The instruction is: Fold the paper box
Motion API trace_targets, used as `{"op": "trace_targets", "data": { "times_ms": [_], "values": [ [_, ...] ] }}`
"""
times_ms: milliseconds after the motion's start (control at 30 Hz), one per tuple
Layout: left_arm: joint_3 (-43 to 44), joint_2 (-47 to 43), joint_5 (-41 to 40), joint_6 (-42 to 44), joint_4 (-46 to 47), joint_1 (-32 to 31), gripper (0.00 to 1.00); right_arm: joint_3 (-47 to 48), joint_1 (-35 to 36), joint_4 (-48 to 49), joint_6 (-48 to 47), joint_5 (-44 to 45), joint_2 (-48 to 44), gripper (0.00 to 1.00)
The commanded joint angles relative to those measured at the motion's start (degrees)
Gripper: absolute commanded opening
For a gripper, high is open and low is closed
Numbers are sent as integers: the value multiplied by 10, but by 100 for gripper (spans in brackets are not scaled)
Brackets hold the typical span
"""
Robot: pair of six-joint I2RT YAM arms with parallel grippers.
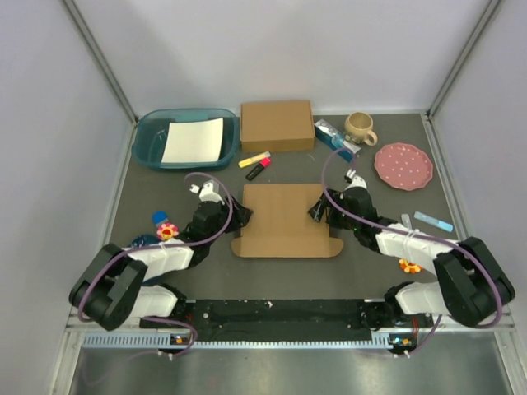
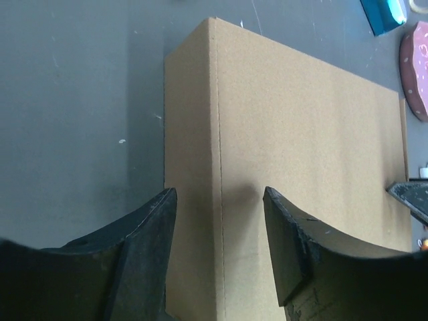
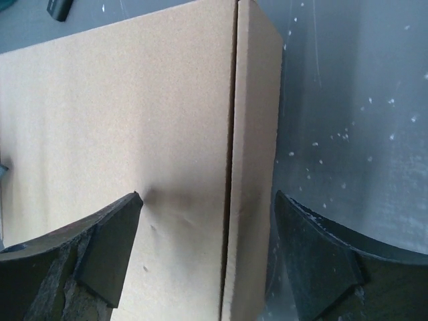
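Observation:
The paper box (image 1: 284, 216) lies flat in the middle of the table as a shallow brown mailer. Its lid is down, and a front strip with small tabs (image 1: 286, 245) sticks out toward me. My left gripper (image 1: 241, 216) is at the box's left edge. In the left wrist view it (image 2: 219, 194) stands open across the left side wall and lid (image 2: 301, 120). My right gripper (image 1: 317, 210) is at the right edge. The right wrist view shows it (image 3: 208, 197) open wide over the lid (image 3: 120, 100) and the right side wall (image 3: 254, 134), with a dark seam between them.
Behind the paper box stands a smaller brown box (image 1: 277, 125), with a teal bin (image 1: 148, 144) holding white paper to its left. Yellow and red markers (image 1: 256, 163) lie at the back middle, and a blue packet (image 1: 336, 138), a mug (image 1: 360, 127) and a pink plate (image 1: 403, 165) lie at the back right. Small toys (image 1: 165, 224) sit beside my arms.

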Motion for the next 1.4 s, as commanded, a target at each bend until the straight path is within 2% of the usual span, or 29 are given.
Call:
{"op": "trace_targets", "data": {
  "times_ms": [0, 67, 133, 267, 433, 600, 633, 733, 833, 867, 1000, 1100, 1133, 1200, 1233, 1367],
  "values": [
    [26, -68, -31, 14, -96, 6, 61, 10, -9, -85, -31, 13, -72, 82],
    [49, -92, -36, 24, -134, 6, 62, 11, -11, -101, -39, 11, -92, 82],
    [45, -102, -26, 26, -134, 6, 62, 4, -12, -103, -44, 2, -103, 81],
    [21, -76, 18, 16, -108, 6, 59, -24, -11, -82, -40, -15, -89, 72],
    [-37, -30, 86, -16, -30, 6, 49, -63, -12, -48, -24, -28, -78, 63],
    [-54, -19, 92, -26, -6, 6, 45, -70, -12, -51, -25, -24, -93, 56],
    [-53, -24, 91, -25, -7, 6, 45, -69, -12, -53, -25, -21, -96, 56],
    [-48, -70, 72, -23, -30, 6, 47, -54, -11, -82, -27, -4, -128, 71],
    [-41, -151, 11, -31, -77, 6, 56, -36, -13, -118, -32, 22, -183, 79],
    [-38, -191, -19, -36, -86, 6, 59, -30, -16, -141, -40, 23, -193, 80],
    [-6, -250, -57, -16, -134, 8, 60, -7, -32, -170, -59, 20, -217, 81],
    [4, -246, -73, -8, -175, 12, 58, -28, -56, -164, -56, 7, -222, 70],
    [2, -234, -72, -9, -184, 16, 55, -37, -61, -156, -54, 0, -221, 47],
    [-8, -217, -56, -26, -185, 37, 51, -58, -69, -144, -43, 0, -217, 27],
    [-10, -198, -34, -30, -183, 45, 45, -63, -68, -136, -41, 1, -217, 13],
    [-23, -161, 11, -44, -142, 88, 30, -73, -69, -127, -37, 1, -214, 3]
  ]
}}
